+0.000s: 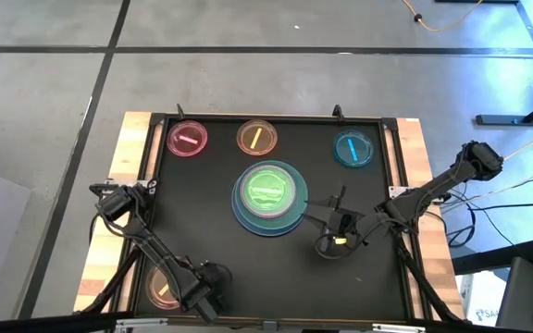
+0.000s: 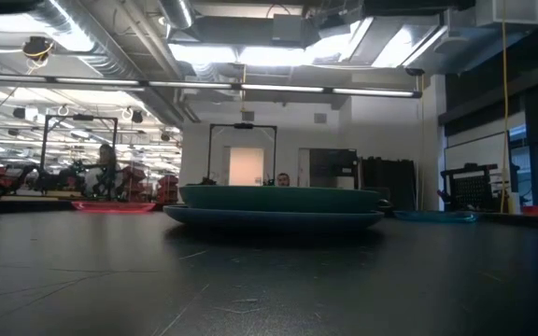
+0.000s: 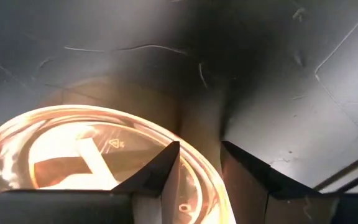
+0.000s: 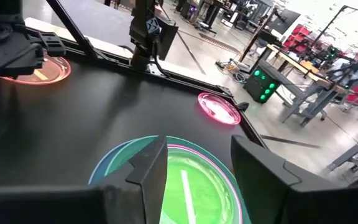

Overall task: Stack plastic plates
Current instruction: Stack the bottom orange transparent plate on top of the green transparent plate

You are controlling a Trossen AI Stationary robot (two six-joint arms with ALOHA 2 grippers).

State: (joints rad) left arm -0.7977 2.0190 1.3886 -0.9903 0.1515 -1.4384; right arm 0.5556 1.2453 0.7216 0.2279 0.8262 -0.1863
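Orange plate (image 1: 163, 286) sits under the open left hand (image 1: 204, 298); open right hand (image 1: 333, 242) beside the stack (image 1: 268, 197).

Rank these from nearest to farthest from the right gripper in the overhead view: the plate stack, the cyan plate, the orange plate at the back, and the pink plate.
From the right gripper, near the table's middle right:
1. plate stack, centre, just to its left.
2. cyan plate, back right.
3. orange plate, back centre.
4. pink plate, back left.
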